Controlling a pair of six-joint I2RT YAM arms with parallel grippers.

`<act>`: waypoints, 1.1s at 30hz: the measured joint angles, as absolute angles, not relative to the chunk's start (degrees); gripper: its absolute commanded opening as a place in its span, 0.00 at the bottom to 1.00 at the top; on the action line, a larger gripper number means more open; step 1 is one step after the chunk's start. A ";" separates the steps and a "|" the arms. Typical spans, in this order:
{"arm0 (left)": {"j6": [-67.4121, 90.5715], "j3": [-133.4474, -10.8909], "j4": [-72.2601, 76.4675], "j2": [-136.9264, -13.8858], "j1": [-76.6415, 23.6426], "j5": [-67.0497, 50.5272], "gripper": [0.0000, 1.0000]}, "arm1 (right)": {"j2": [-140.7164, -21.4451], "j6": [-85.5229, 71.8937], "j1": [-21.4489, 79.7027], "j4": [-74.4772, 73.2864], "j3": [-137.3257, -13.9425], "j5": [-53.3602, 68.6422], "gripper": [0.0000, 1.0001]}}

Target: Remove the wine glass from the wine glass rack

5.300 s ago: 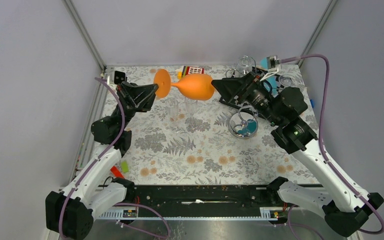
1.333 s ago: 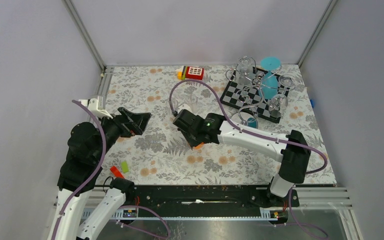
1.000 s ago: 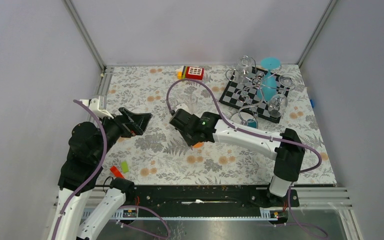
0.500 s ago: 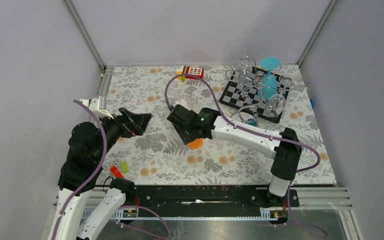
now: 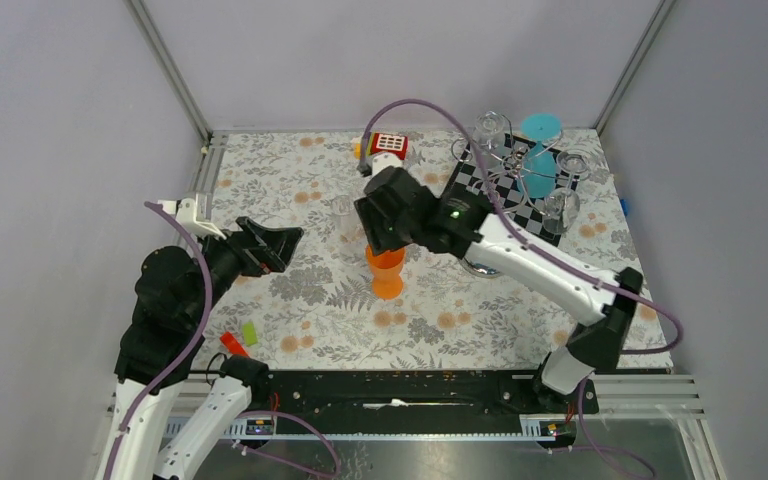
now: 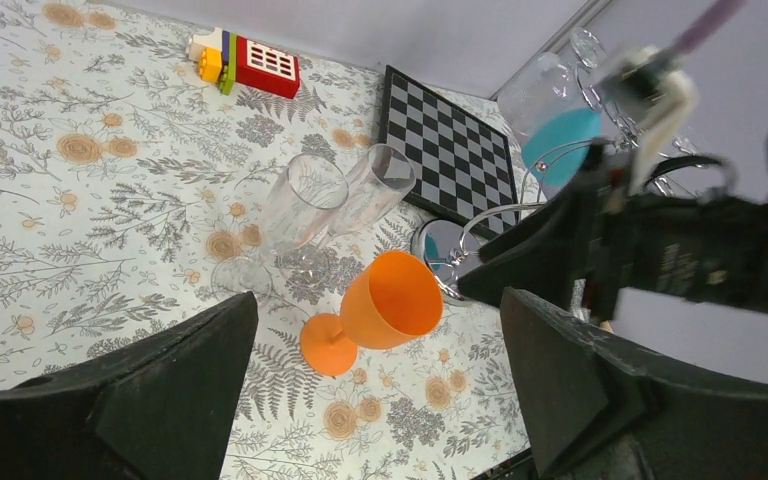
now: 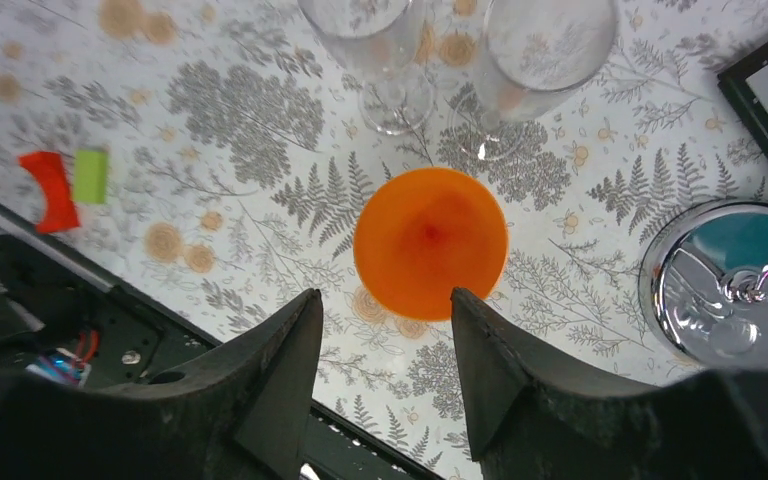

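The orange wine glass [image 5: 387,272] stands upright on the flowered cloth, mid-table, free of the rack. My right gripper [image 5: 385,243] hovers straight above it, open; in the right wrist view the glass [image 7: 430,255] lies beyond my spread gripper [image 7: 385,330], untouched. The chrome wine glass rack [image 5: 516,178] stands at the back right, its round base [image 7: 730,290] next to the glass. A blue glass [image 5: 540,150] and clear ones hang on it. My left gripper [image 5: 272,243] is open to the left, empty, looking at the orange glass [image 6: 390,300].
Two clear glasses [image 6: 300,200] [image 6: 375,180] stand just behind the orange one. A checkered board [image 5: 480,185] lies under the rack. A red toy block [image 5: 388,145] sits at the back edge. Small red [image 7: 50,185] and green [image 7: 90,172] pieces lie near the front left.
My right gripper has opened, let go of the orange glass and lifted up and back. The glass now stands on its foot. The left arm has moved down and aside, and its gripper has opened.
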State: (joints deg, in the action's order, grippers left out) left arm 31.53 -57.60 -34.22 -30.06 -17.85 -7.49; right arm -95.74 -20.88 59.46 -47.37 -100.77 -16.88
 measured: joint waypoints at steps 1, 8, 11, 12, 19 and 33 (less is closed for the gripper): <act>31.46 -57.60 -34.22 -29.91 -17.85 -7.46 0.99 | -94.39 -20.84 58.96 -47.16 -100.77 -16.40 0.59; 30.85 -57.60 -34.33 -28.51 -17.85 -5.28 0.99 | -73.01 -21.04 53.54 -39.18 -94.63 -7.94 0.78; 30.59 -57.60 -34.37 -27.88 -17.85 -4.03 0.99 | -65.23 -20.73 51.90 -37.30 -93.34 -8.36 0.85; 30.52 -57.60 -34.39 -27.75 -17.85 -3.70 0.99 | -62.81 -20.56 51.37 -36.67 -93.06 -9.08 0.88; 30.48 -57.01 -33.82 -27.64 -17.85 -3.57 0.99 | -56.25 -18.90 42.00 -36.14 -93.54 -12.73 0.98; 30.44 -56.47 -33.36 -27.81 -17.85 -3.86 0.99 | -61.17 -25.87 13.74 -38.63 -92.92 -2.83 0.80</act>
State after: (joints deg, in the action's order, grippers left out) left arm 30.44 -56.47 -33.36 -27.81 -17.85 -3.86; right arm -61.17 -25.87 13.74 -38.63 -92.92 -2.83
